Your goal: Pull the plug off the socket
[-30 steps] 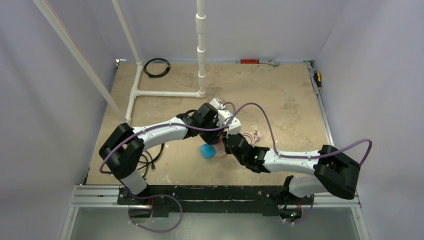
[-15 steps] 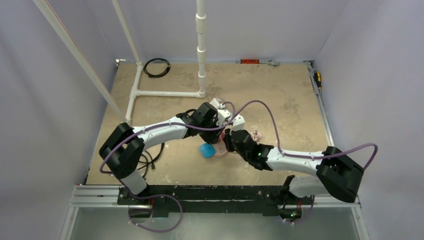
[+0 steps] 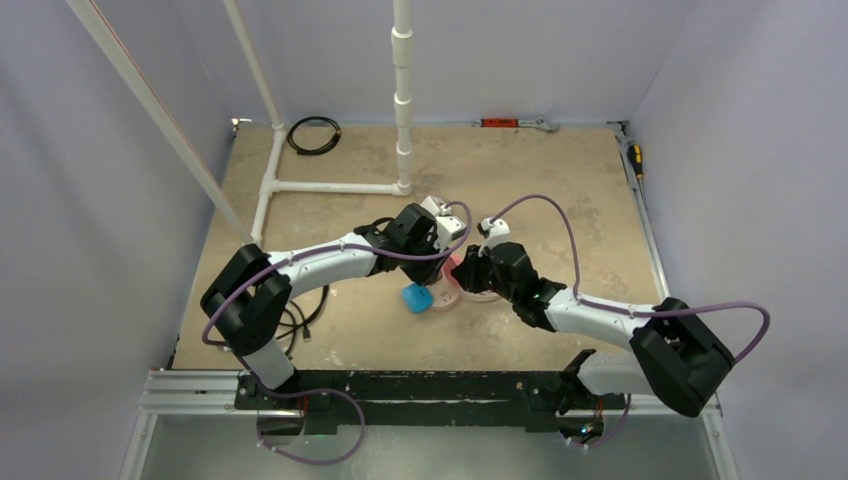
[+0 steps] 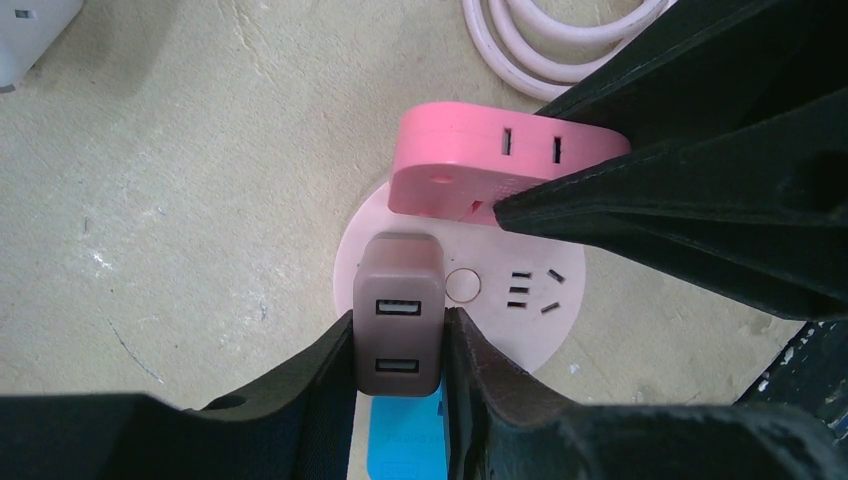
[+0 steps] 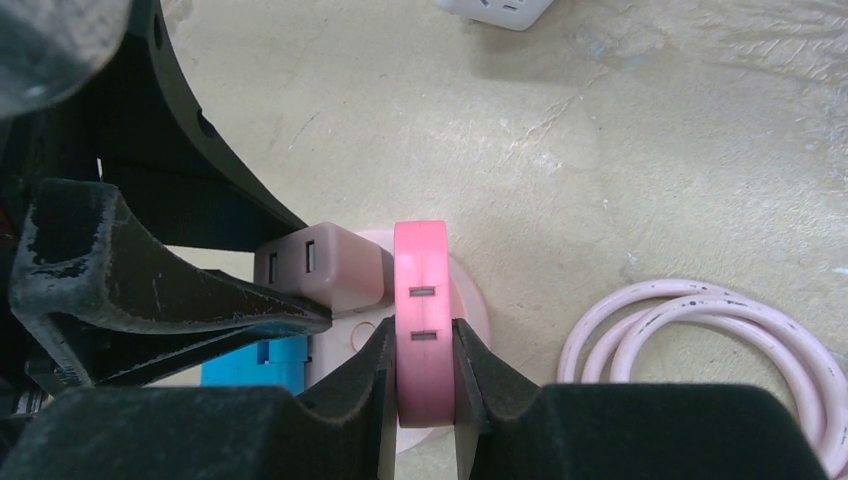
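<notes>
The socket [image 4: 505, 335] is a flat round pale-pink disc with small slots, lying on the tan table; it shows as [image 3: 472, 292] in the top view. My left gripper [image 4: 400, 345] is shut on the plug [image 4: 398, 305], a small square dusky-pink block with two USB ports that stands over the disc's left part. Its underside is hidden. My right gripper [image 5: 422, 350] is shut on a brighter pink flat block [image 5: 420, 290] with two slots, upright on the disc beside the plug [image 5: 320, 265]. The pink cord [image 5: 690, 330] lies coiled to the right.
A blue block [image 3: 416, 298] lies against the socket's near left side. A white adapter [image 3: 436, 208] sits just behind the grippers. White pipes [image 3: 330, 187] and a black cable coil [image 3: 313, 135] are at the back left. Tools [image 3: 515, 123] lie along the back edge.
The right arm has swung away from the near edge, its wrist now further back over the cord. The left arm has hardly moved and keeps its grip.
</notes>
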Robot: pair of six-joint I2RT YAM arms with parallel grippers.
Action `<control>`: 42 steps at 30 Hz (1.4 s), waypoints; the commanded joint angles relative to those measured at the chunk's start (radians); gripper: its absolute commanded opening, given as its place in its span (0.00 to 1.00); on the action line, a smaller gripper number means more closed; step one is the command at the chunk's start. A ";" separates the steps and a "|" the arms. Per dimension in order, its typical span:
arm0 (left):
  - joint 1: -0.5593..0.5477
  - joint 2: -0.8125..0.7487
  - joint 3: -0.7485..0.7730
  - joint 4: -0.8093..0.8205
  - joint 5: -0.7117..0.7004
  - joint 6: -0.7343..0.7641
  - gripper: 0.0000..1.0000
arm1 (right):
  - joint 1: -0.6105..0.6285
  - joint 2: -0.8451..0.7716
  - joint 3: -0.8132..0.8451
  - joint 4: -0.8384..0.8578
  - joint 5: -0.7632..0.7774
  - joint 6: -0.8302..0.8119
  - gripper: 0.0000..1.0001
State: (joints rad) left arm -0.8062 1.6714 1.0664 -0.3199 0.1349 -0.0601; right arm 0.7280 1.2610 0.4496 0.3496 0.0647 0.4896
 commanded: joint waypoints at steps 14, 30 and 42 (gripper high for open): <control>0.022 0.036 0.009 -0.074 -0.104 -0.013 0.00 | 0.244 -0.035 0.075 -0.065 0.400 -0.083 0.00; 0.021 0.028 0.009 -0.080 -0.110 -0.014 0.00 | 0.418 0.122 0.206 -0.189 0.631 -0.051 0.00; 0.021 0.037 0.011 -0.091 -0.132 -0.011 0.00 | 0.125 -0.028 0.054 -0.028 0.211 0.006 0.00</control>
State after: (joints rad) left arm -0.8062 1.6749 1.0801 -0.3519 0.1246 -0.0647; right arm 0.9535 1.3014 0.5446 0.2085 0.4511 0.4419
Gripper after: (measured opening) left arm 0.309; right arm 0.236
